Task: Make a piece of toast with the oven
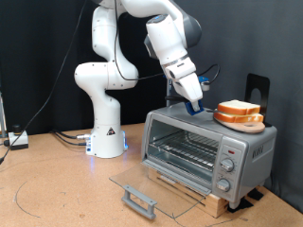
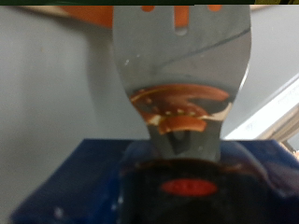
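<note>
The silver oven (image 1: 204, 151) stands at the exterior view's right on a wooden base, its glass door (image 1: 156, 182) dropped flat and its wire rack (image 1: 187, 148) bare. Two slices of toast (image 1: 239, 110) lie stacked on a round beige plate (image 1: 239, 121) on the oven's roof. My gripper (image 1: 193, 100) is over the roof just left of the plate, shut on the black handle (image 2: 187, 177) of a metal spatula. The slotted spatula blade (image 2: 182, 65) reaches towards the beige plate's rim (image 2: 98, 15).
The door's grey bar handle (image 1: 139, 200) juts out over the table in front of the oven. A black upright object (image 1: 258, 90) stands behind the plate. The arm's white base (image 1: 106, 132) and cables (image 1: 19, 140) are at the left.
</note>
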